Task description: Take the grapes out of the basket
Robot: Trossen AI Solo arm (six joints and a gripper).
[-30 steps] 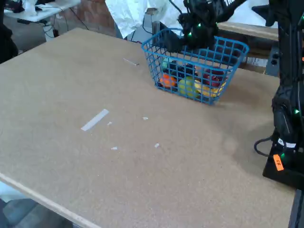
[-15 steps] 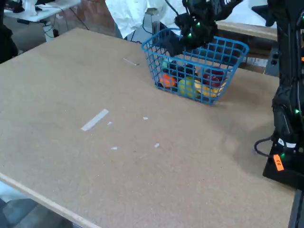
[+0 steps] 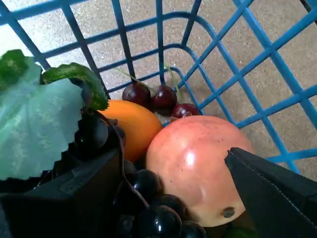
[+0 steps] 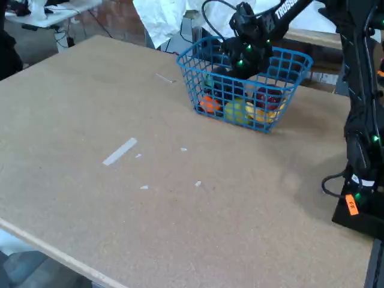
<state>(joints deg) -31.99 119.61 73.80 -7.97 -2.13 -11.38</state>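
In the fixed view my gripper (image 4: 233,71) reaches down inside the blue wire basket (image 4: 264,120) at the table's far side. The wrist view looks into the basket (image 3: 163,34). Glossy black grapes (image 3: 158,210) lie at the bottom of the picture, between my two black fingers, with a large green leaf (image 3: 34,124) at the left above the left finger. My gripper (image 3: 171,166) is open: its fingers stand wide apart, the left one against the grapes, the right one beside a pink-red round fruit (image 3: 193,168). The fixed view does not show the grapes clearly.
An orange fruit (image 3: 129,124) and three small dark red cherries (image 3: 153,96) lie toward the basket's corner. Orange (image 4: 210,103) and yellow-green (image 4: 237,111) fruits show through the wire. The arm's black base (image 4: 360,198) stands at the right. Tape scraps (image 4: 120,151) lie on the board.
The gripper has moved down from above the basket's rim into the basket, among the fruit. The basket has shifted very slightly.
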